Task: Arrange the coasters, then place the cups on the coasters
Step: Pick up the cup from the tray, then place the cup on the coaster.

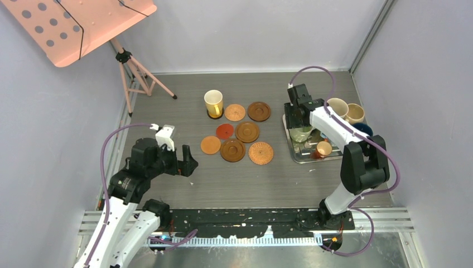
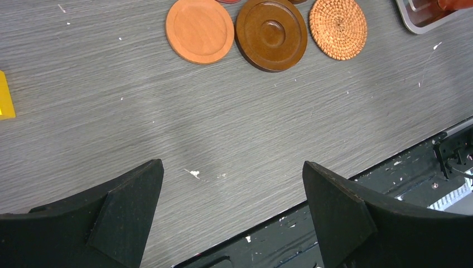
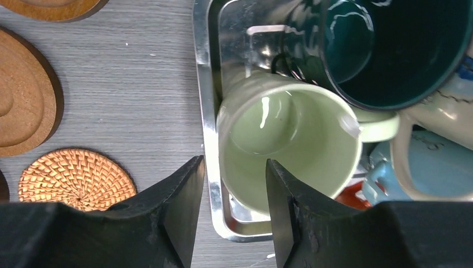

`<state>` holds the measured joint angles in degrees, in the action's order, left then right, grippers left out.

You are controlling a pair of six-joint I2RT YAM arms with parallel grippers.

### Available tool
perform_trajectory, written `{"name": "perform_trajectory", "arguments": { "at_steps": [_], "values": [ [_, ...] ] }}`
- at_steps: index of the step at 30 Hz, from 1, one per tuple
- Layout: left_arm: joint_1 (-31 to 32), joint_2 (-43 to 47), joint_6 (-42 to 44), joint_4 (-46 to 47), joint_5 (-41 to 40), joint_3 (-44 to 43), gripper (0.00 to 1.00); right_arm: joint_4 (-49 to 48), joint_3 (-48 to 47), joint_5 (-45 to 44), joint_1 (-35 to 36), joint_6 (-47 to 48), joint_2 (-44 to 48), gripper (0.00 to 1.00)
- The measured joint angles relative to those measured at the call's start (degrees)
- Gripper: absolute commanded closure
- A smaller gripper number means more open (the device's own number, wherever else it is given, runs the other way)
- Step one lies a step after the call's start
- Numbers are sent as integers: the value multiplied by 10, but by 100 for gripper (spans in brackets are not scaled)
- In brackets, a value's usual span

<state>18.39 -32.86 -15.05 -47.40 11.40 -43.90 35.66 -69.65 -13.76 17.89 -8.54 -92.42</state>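
Observation:
Seven coasters lie grouped mid-table: tan [image 1: 235, 112], red [image 1: 225, 131], orange [image 1: 211, 145], woven wicker [image 1: 261, 153] and three dark brown ones [image 1: 247, 132]. A yellow cup [image 1: 213, 103] stands on another dark coaster at the back. The other cups crowd the metal tray [image 1: 305, 159]. My right gripper [image 3: 235, 161] is half open, closing, and straddles the near wall of the pale green cup [image 3: 290, 139], one finger inside it and one outside over the tray rim [image 3: 203, 84]. A dark green cup [image 3: 390, 50] leans beside it. My left gripper [image 2: 232, 163] hangs wide open over bare table, near the orange coaster [image 2: 199, 29].
Cream [image 1: 337, 106], beige [image 1: 355, 113], navy [image 1: 363, 129] and small orange-red [image 1: 323, 148] cups sit in or behind the tray. A yellow block [image 2: 4, 97] lies left of my left gripper. A pink stand on a tripod [image 1: 136, 72] occupies the back left corner.

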Motion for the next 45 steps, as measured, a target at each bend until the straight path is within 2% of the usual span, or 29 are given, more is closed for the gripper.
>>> {"name": "perform_trajectory", "arguments": {
  "at_steps": [6,14,20,29,35,45],
  "values": [
    [0,-1,0,0,-5,0,0,-5,-5,27,0,12,-34,59],
    [0,-4,0,0,-9,0,1,-5,-5,37,0,23,-41,74],
    [0,-7,0,0,-9,0,0,1,-6,45,-3,26,-30,93],
    [0,-7,0,0,-9,0,1,44,-9,80,-4,26,19,95],
    [0,-9,-2,0,-9,0,1,72,-47,106,2,26,41,95],
    [0,22,-17,0,-8,13,1,101,-183,146,94,85,26,94]
  ]
}}
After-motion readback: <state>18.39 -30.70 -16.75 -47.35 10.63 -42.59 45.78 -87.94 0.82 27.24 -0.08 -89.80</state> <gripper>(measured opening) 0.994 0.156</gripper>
